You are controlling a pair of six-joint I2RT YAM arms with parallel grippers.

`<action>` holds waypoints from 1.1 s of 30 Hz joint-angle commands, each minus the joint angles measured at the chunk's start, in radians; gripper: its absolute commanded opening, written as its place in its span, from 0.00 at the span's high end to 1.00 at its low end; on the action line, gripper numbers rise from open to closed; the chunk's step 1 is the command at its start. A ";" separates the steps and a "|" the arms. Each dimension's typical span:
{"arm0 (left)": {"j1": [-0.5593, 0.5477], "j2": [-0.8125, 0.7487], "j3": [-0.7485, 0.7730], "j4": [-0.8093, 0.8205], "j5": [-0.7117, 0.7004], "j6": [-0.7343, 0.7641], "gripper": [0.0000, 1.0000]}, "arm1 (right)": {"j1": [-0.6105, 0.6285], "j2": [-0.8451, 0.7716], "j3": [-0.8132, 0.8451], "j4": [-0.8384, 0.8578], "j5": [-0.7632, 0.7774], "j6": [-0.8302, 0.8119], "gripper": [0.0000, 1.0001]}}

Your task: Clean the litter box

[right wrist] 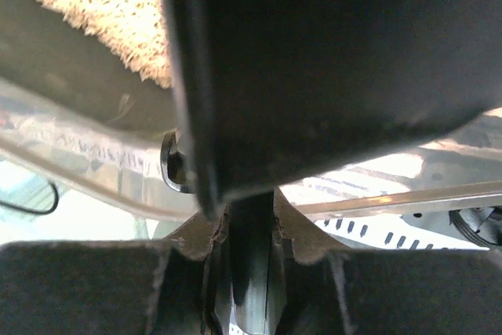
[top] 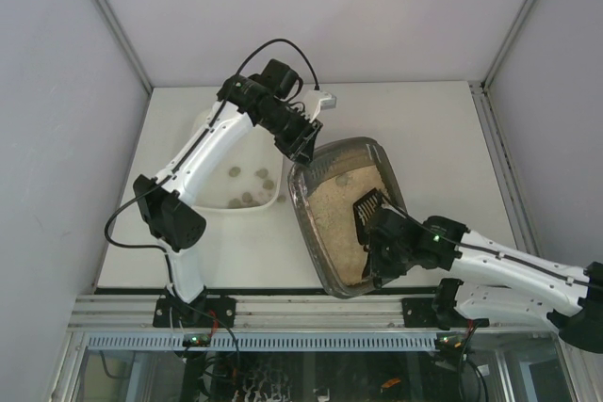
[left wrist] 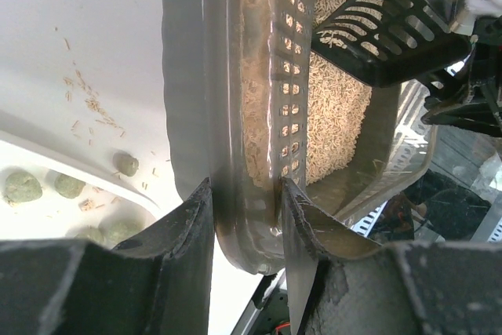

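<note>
On the white table, my left gripper is pinching the stiff, probably heavy litter box by its mid-frame rim, and my right gripper is clamping the scoop.

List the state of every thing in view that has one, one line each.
litter box, part-filled with beige litter, rim clamped at one corner
scoop, handle gripped, head over the litter
white tray, holding greenish clumps
left gripper, shut on the litter box rim
right gripper, shut on the scoop handle
</note>
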 commanded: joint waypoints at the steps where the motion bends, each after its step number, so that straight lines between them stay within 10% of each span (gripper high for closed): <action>1: -0.003 -0.104 -0.007 0.071 0.026 0.022 1.00 | 0.016 0.073 0.065 -0.042 0.159 0.074 1.00; 9: -0.003 -0.101 -0.004 0.072 0.025 0.018 1.00 | 0.025 0.058 0.133 -0.039 0.267 0.054 1.00; 24: -0.004 -0.091 0.013 0.073 0.041 0.014 1.00 | 0.005 0.343 0.117 0.157 -0.216 -0.219 1.00; 33: -0.004 -0.092 0.002 0.072 0.026 0.028 1.00 | 0.020 0.208 0.124 0.036 -0.268 -0.179 1.00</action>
